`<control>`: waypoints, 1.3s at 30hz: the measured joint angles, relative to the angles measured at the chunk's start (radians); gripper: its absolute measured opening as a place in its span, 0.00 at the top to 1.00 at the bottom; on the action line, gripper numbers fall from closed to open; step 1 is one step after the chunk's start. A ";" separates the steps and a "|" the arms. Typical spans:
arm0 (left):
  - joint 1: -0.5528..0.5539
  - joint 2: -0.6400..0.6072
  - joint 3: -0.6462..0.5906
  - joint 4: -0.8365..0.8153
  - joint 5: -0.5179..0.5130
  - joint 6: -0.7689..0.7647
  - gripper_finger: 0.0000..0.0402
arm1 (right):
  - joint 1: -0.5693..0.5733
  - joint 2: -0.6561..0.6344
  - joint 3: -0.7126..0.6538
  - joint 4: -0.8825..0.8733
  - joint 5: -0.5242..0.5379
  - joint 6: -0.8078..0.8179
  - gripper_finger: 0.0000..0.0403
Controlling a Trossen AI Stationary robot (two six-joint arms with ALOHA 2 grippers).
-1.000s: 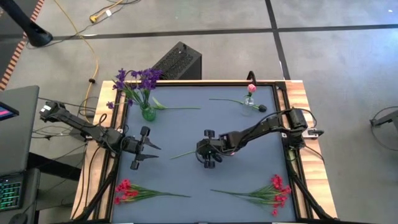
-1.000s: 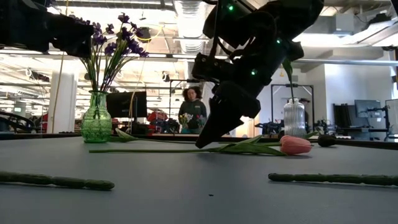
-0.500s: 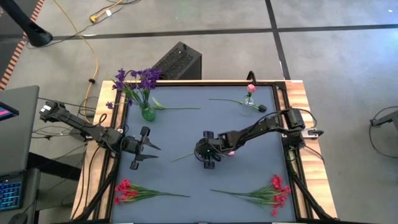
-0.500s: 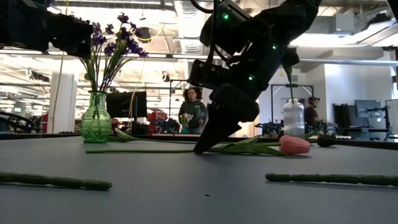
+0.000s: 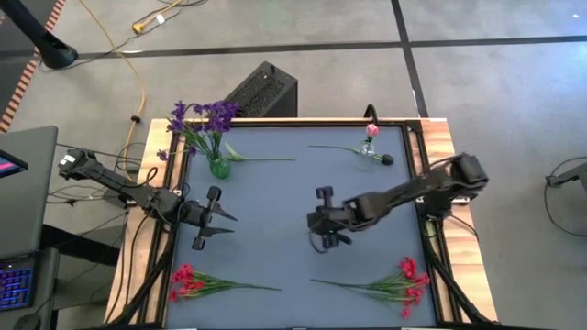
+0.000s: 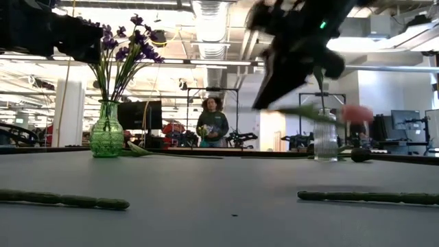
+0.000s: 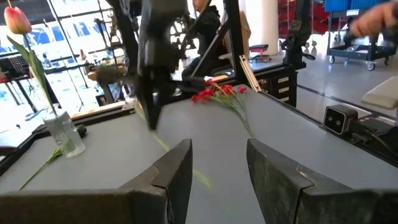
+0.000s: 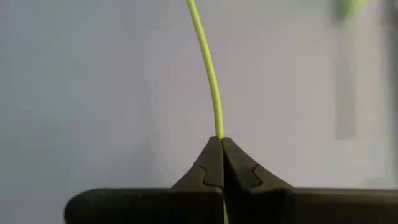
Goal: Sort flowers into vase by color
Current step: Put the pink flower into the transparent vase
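Blue-grey tabletop (image 5: 275,197) with a wooden border, seen from above, both dark arms reaching in from its two sides.

Right arm: extended toward the middle of the tabletop; its right hand (image 5: 323,220) has its fingers pressed together, pinching the thin green stem (image 8: 208,71) of a pink tulip (image 6: 357,113). In the low view the tulip is lifted clear of the tabletop, its stem roughly level and its bloom pointing toward the clear vase.

Left arm: at the left edge of the tabletop; its left hand (image 5: 213,218) is spread and holds nothing, well apart from every flower.

Green vase (image 5: 217,167): stands near the far left corner and carries the purple flowers (image 5: 202,116); one loose green stem (image 5: 261,159) lies on the tabletop just beside it.

Clear vase (image 5: 368,152): stands near the far right corner with a single pink tulip (image 5: 371,130) upright in it; another loose stem (image 5: 332,148) lies just beside it.

Red flowers: one spray (image 5: 188,279) lies at the near left corner, a second spray (image 5: 404,280) at the near right corner, stems pointing inward.

Background, low view: a person (image 6: 213,122) stands in the room beyond the tabletop.
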 joint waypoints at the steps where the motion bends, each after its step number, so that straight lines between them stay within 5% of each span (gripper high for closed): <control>1: 0.000 0.000 0.000 0.000 0.000 0.000 0.65 | 0.015 -0.029 0.000 -0.025 0.048 -0.041 0.96; 10: 0.000 0.000 0.000 0.004 0.000 -0.002 0.65 | 0.080 -0.198 0.001 -0.384 0.298 -0.277 0.94; 24: 0.000 0.000 0.000 0.004 -0.004 -0.007 0.65 | 0.018 -0.234 0.001 -1.007 0.335 -0.173 0.95; 39: 0.000 0.000 0.000 0.003 -0.056 -0.046 0.65 | -0.110 -0.339 0.002 -1.136 0.514 -0.379 0.95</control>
